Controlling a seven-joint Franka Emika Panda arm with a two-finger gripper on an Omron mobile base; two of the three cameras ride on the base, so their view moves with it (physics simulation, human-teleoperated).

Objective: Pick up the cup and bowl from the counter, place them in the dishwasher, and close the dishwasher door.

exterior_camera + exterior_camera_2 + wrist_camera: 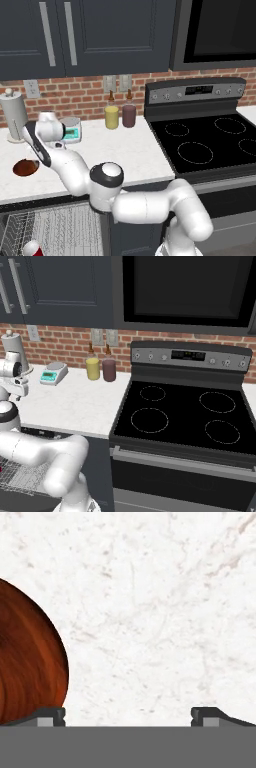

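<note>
On the counter [135, 150], in the left base view, the bowl [25, 167] lay near the front edge at the far left, the arm bent over it. Below, the cup [32, 248] already stood in the rack of the open dishwasher [55, 225]. In the right base view, the rack corner showed low at left. In the hand view, the gripper [128, 716] hung with fingers wide apart, empty, the bowl beside one tip. Bowl and door remained to do.

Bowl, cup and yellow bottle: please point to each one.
bowl [26, 167], left base view, its middle.
cup [32, 248], left base view, its red side.
yellow bottle [111, 117], left base view, its body.
</note>
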